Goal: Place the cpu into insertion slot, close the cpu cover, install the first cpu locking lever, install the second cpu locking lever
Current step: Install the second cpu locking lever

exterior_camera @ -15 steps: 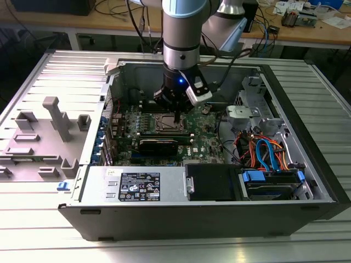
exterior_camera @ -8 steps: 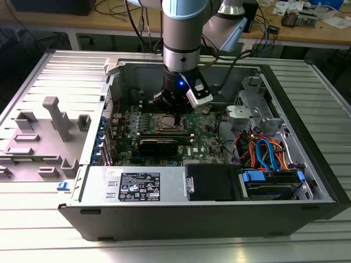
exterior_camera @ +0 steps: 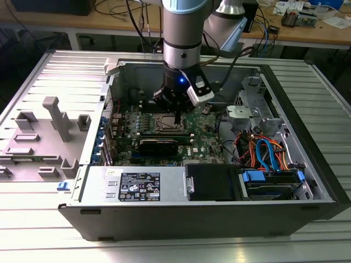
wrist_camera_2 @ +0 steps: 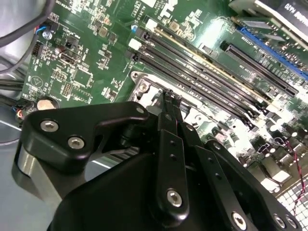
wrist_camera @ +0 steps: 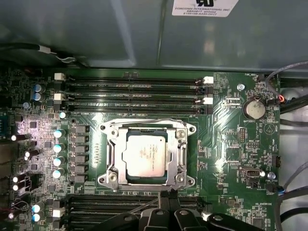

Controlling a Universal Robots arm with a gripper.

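Observation:
The cpu, a silver-grey square chip, lies flat in the insertion slot on the green board. The cpu cover, a thin silver frame, lies down around the chip, which shows through its window. One thin metal lever runs along the frame's edge; another stands up off it, slanting by my fingertips. I cannot tell whether the first is latched. My gripper hangs just beside the socket's edge with its black fingers pressed together, nothing visible between them. In the exterior view the gripper is low inside the computer case, right over the insertion slot.
Long black memory slots flank the socket on both sides. A round coin battery sits nearby. The case walls, a power supply and a drive bay with orange and blue cables hem in the board.

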